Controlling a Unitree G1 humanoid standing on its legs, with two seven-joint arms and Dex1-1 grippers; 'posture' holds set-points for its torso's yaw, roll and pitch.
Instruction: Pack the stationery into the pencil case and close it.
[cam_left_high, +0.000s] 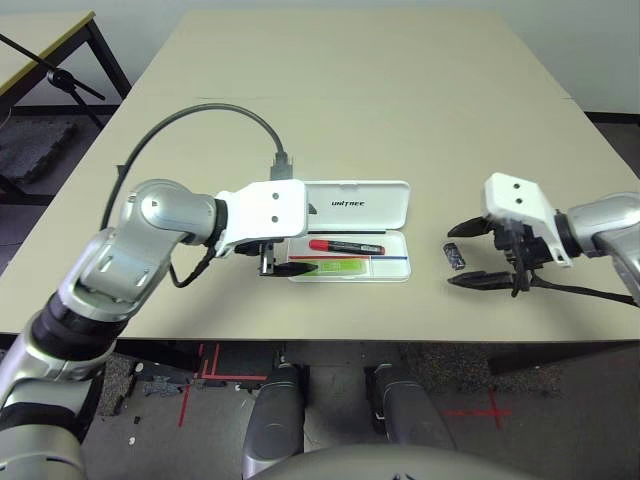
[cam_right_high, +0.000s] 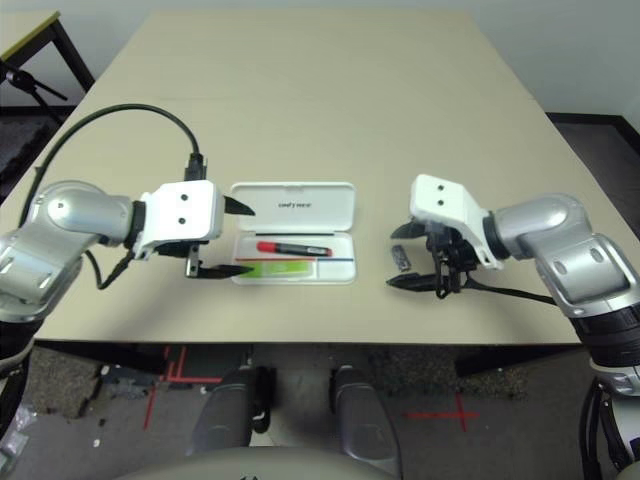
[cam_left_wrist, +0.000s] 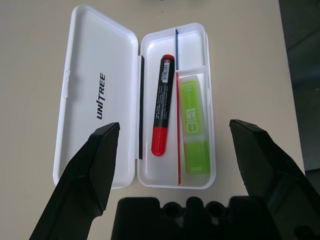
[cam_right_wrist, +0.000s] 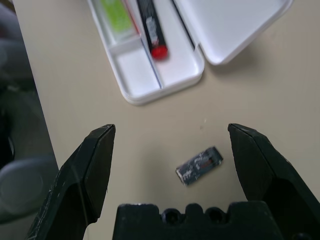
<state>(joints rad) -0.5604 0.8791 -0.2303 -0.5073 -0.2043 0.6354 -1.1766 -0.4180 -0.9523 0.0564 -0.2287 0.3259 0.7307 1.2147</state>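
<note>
A white pencil case (cam_left_high: 350, 232) lies open near the front edge of a pale beige table (cam_left_high: 380, 100), its lid folded flat on the far side. Inside it rest a red marker (cam_left_wrist: 163, 105) and, in the tray's nearer compartment, a lime-green highlighter (cam_left_wrist: 194, 122); the small end compartment looks empty. A tiny dark block (cam_right_wrist: 199, 165) is not yet packed: it lies on the table just beside the case's right end. So two items seem packed, with the block and the closing of the lid left to do. The left gripper (cam_left_high: 277, 254) hovers at the case's left end, fingers wide apart and holding nothing. The right gripper (cam_left_high: 478, 254) sits just right of the block, fingers equally spread and empty. Beyond the table, left of the case, stand another table's dark legs; red tape marks the floor below.
</note>
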